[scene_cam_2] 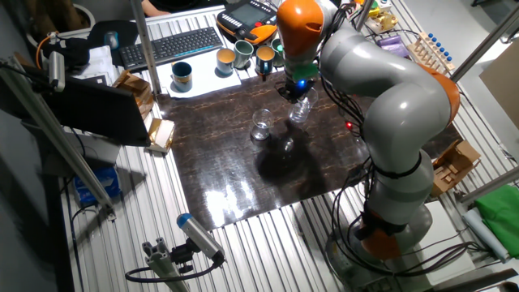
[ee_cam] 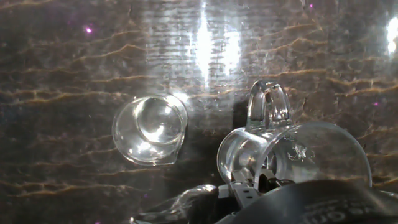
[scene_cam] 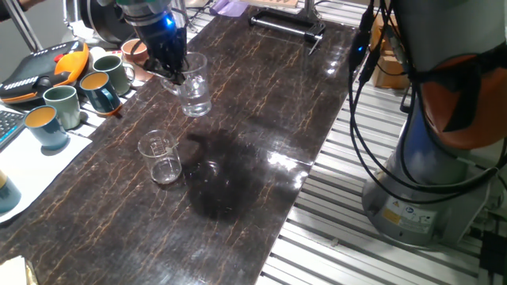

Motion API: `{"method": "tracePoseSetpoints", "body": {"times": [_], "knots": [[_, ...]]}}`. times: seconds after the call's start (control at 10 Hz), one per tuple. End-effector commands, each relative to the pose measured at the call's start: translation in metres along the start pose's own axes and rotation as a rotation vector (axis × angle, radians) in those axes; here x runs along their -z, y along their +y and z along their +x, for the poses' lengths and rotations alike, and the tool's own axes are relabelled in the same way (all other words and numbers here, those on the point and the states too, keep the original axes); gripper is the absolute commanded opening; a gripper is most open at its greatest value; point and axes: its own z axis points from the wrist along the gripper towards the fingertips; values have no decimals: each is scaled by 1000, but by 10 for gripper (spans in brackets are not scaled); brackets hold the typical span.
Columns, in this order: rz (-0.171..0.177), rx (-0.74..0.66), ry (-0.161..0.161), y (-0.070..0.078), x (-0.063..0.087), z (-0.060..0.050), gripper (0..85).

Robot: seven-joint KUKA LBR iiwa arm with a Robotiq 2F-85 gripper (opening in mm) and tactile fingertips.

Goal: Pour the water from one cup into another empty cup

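Observation:
The taller clear cup [scene_cam: 195, 93] is held in the air above the far left of the dark table [scene_cam: 261, 119]. My gripper [scene_cam: 176, 74] comes down from above and is shut on the cup's near rim, one finger inside and one outside. From the hand view I look down into this cup [ee_cam: 298, 155], with a clear handle-like loop on its far side and my fingers [ee_cam: 245, 186] at its rim. The shorter clear glass [scene_cam: 161, 157] stands apart, closer to the front left, and appears left of the cup in the hand view [ee_cam: 149, 129]. Water is not clearly visible. Both also appear in the other fixed view: cup [scene_cam_2: 300, 109], glass [scene_cam_2: 261, 126].
Several coloured mugs [scene_cam: 62, 103] crowd the table's left edge beside an orange-black pendant [scene_cam: 40, 67]. A black bar [scene_cam: 285, 28] lies at the far end. The robot base [scene_cam: 428, 158] and cables stand off the table's right edge, over slatted metal rails.

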Motion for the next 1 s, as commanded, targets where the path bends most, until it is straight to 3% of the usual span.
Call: {"method": "tracePoseSetpoints", "body": {"times": [0.0,0.3,0.4,0.6,0.9], "knots": [[-3,0,1,0,0,0,7],[-5,-16,21,1,1,-1,7],[-14,-17,22,8,7,-5,7],[-57,-28,40,23,20,-12,7],[-116,-66,62,45,39,-14,7]]}}
